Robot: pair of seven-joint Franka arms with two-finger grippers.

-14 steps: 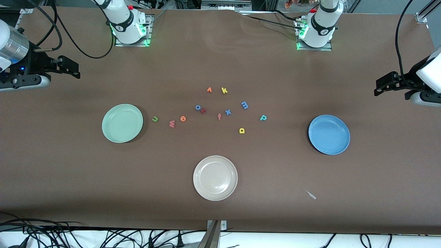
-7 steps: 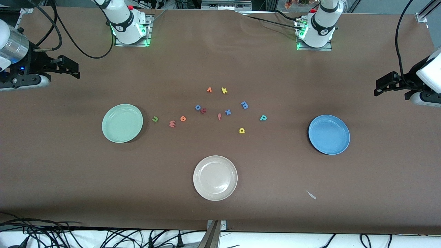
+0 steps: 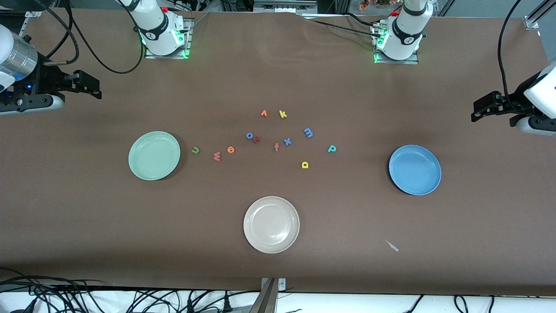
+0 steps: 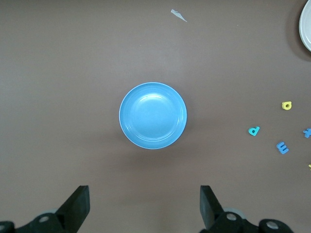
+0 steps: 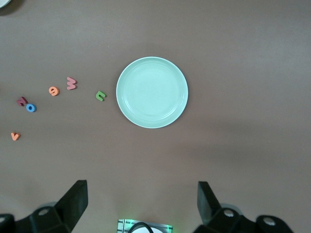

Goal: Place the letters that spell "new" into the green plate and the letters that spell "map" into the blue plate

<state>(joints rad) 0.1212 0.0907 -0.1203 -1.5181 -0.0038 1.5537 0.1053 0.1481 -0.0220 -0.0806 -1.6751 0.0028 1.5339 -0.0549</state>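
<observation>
On the brown table [image 3: 87, 217] sit three plates and twelve small foam letters. One plate is green, one is blue and one is white. The green plate [image 3: 154, 155] lies toward the right arm's end. The blue plate [image 3: 415, 170] lies toward the left arm's end. The white plate [image 3: 271, 224] lies between them, nearer to the front camera. All three plates have nothing in them.

The letters lie in a loose bunch in the middle of the table, between the green and blue plates. The green n [image 3: 195, 150] is just beside the green plate. Near it lie the red w [image 3: 217, 156] and the orange e [image 3: 230, 150]. The blue m [image 3: 308, 132], the teal p [image 3: 332, 148] and the yellow a [image 3: 305, 164] lie on the blue plate's side of the bunch. The other six are a blue o [image 3: 249, 135] touching a dark red letter [image 3: 256, 139], a pink f [image 3: 276, 147], a blue x [image 3: 287, 141], an orange v [image 3: 263, 113] and a yellow k [image 3: 282, 114].

The right gripper [image 5: 141, 201] hangs in the air over the right arm's end of the table. Its two fingers are spread wide and hold nothing. It is well apart from the green plate and the letters.

The left gripper [image 4: 145, 204] hangs over the left arm's end. Its fingers are spread wide too, with nothing between them. It is well apart from the blue plate.

A tiny pale scrap [image 3: 392, 246] lies on the table, nearer to the front camera than the blue plate.
</observation>
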